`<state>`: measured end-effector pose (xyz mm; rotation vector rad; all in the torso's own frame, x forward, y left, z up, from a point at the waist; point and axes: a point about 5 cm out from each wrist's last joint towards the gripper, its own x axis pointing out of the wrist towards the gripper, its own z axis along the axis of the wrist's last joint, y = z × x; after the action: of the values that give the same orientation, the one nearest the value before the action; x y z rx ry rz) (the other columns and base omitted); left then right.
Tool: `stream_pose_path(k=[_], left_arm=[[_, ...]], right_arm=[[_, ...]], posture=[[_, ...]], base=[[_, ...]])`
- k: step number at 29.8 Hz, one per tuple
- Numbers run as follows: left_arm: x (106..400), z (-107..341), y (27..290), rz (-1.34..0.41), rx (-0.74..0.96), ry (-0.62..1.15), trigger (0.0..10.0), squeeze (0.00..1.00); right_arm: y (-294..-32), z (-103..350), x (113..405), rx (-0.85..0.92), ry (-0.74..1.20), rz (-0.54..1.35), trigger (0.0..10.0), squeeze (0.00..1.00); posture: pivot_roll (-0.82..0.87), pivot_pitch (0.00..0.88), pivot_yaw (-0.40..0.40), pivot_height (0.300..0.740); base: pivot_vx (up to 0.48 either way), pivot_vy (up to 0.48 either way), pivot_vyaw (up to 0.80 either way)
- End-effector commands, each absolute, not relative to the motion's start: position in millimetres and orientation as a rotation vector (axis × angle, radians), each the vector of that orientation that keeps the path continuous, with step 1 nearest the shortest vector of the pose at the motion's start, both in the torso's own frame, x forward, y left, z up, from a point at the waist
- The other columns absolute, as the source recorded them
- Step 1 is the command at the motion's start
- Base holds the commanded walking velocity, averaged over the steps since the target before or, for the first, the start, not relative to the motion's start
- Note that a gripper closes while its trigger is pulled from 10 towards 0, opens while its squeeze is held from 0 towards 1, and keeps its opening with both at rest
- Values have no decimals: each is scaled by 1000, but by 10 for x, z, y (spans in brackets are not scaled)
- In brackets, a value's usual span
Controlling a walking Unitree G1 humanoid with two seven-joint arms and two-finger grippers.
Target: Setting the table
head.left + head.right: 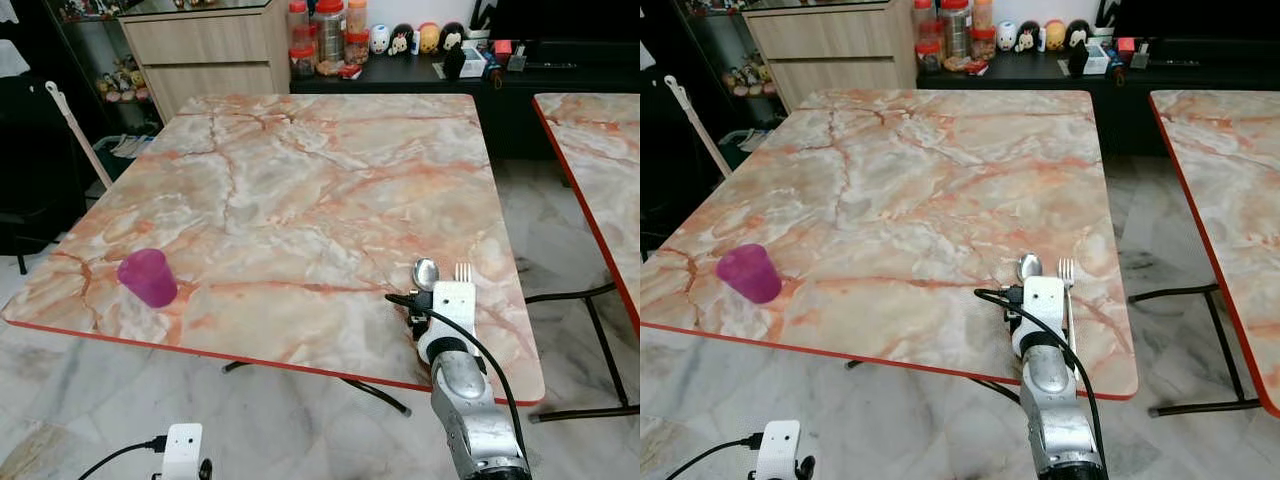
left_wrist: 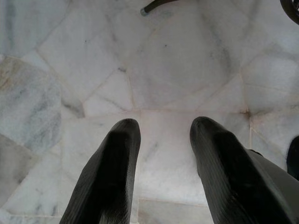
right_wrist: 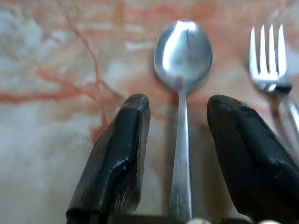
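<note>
A silver spoon [image 3: 183, 51] and a fork [image 3: 268, 56] lie side by side near the front right edge of the marble table [image 1: 300, 180]. My right gripper [image 3: 180, 105] is open just over the table, one black finger on each side of the spoon's handle, and neither finger touches it. The fork lies just outside its right finger. In the left eye view the spoon bowl [image 1: 426, 272] and fork tines [image 1: 462, 271] stick out past my right wrist. A purple cup [image 1: 148, 277] stands at the table's front left. My left gripper [image 2: 166, 123] hangs open over the floor.
A second marble table [image 1: 600, 170] stands to the right across a narrow gap with black legs [image 1: 590, 330]. Behind are a dark sideboard [image 1: 420, 75] with jars and figurines, and wooden drawers [image 1: 200, 50]. A black chair [image 1: 30, 160] sits at the left.
</note>
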<state>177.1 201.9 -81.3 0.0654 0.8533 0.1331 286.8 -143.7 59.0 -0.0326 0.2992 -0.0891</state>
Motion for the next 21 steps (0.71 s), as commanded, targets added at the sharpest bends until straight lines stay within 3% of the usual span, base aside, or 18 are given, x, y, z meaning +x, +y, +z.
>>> stream_pose_path(k=[1, 13, 14, 15, 16, 17, 18, 21], left_arm=[[1728, -835, 2038, 134, 68, 877, 10000, 0], [1710, -847, 2030, 127, 58, 890, 10000, 0], [1706, -851, 2022, 122, 55, 896, 10000, 0], [1706, -855, 2007, 113, 49, 901, 10000, 0], [1708, -855, 2002, 111, 48, 900, 10000, 0], [1709, -855, 1999, 112, 46, 900, 10000, 0], [1711, -855, 1997, 112, 45, 899, 10000, 0], [1711, -856, 1991, 110, 39, 902, 10000, 0]], right_arm=[[-1393, 562, 2875, -8, 326, -84, 10000, 0], [-1378, 499, 2871, -11, 387, -89, 10000, 0], [-1399, 469, 2867, -15, 407, -106, 9294, 0], [-1422, 427, 2860, -4, 436, -131, 3333, 0], [-1430, 413, 2857, 2, 448, -140, 3333, 0], [-1434, 406, 2855, 5, 455, -146, 1020, 0], [-1436, 406, 2858, -2, 458, -141, 0, 0], [-1433, 413, 2866, -17, 460, -128, 0, 0]], posture=[[5, 64, 88, 740], [2, 63, 90, 740], [4, 62, 89, 740], [5, 60, 88, 740], [5, 60, 88, 740], [5, 60, 88, 740], [6, 58, 85, 740], [6, 57, 85, 740]], base=[[0, 0, 0], [0, 0, 0], [0, 0, 0], [0, 0, 0], [0, 0, 0], [0, 0, 0], [0, 0, 0], [0, 0, 0]])
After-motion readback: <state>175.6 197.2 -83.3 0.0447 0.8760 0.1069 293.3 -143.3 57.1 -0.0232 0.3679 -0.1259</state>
